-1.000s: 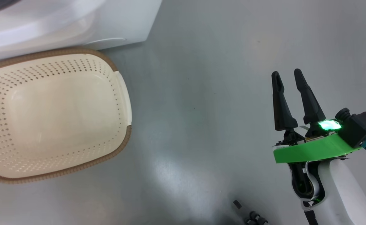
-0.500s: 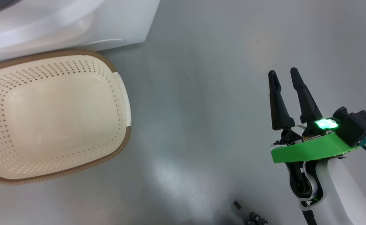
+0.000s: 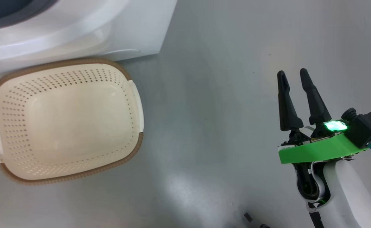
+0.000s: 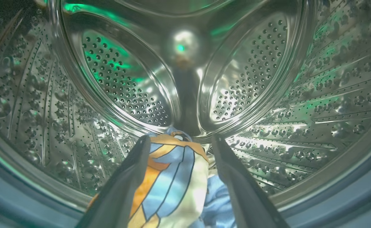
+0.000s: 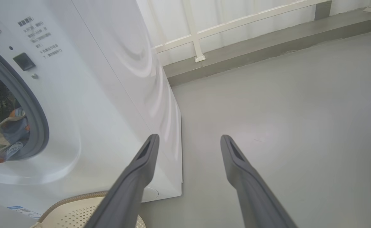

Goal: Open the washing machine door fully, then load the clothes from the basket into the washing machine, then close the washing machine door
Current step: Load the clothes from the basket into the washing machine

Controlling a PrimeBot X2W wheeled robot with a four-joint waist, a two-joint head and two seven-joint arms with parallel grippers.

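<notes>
Steel drum [image 4: 125, 88] of the washing machine [image 5: 109, 79] surrounds the left gripper [image 4: 180, 139], whose fingers stand spread apart inside it. The clothes [image 4: 169, 183], a light blue, orange and cream bundle, lie between those fingers low in the drum. The fabric seems to brush one finger, though blur makes that uncertain, and nothing pinches it. The basket [image 3: 78, 60] sits on the floor [image 3: 220, 110] just in front of the washing machine, its perforated cream bottom bare. The right gripper [image 3: 291, 72] hovers over the floor well to the machine's right, fingers parted, holding nothing.
</notes>
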